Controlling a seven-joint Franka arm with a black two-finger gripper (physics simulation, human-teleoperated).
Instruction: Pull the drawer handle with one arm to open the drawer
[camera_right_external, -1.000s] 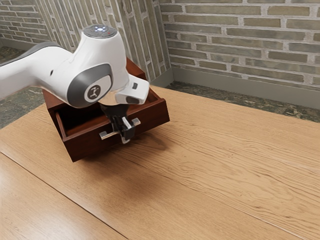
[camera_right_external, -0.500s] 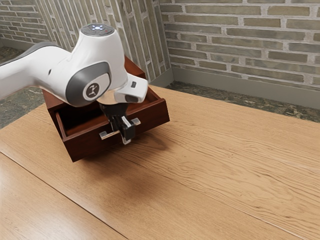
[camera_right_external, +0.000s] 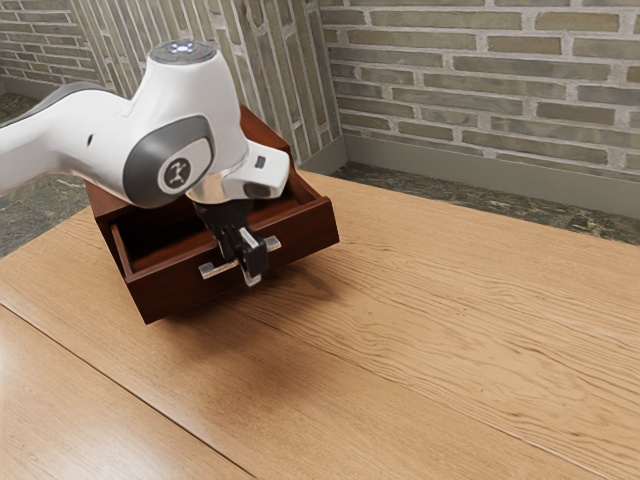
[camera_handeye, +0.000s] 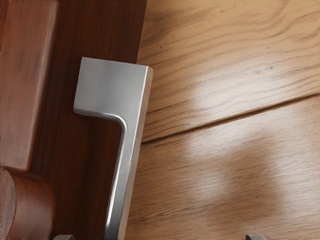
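Exterior view: my gripper (camera_right_external: 248, 270) hangs at the drawer handle (camera_right_external: 212, 268). The drawer (camera_right_external: 200, 288) stands well out of its cabinet (camera_right_external: 262, 132), so the pull looks done. Wrist view: my fingertips (camera_handeye: 255, 237) straddle the handle (camera_handeye: 127, 150) wide apart, unclamped, with nothing gripped.

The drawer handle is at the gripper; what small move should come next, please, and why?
Probably lift the gripper clear of the handle: the drawer already stands well out of its cabinet, and the fingers stand apart, gripping nothing.
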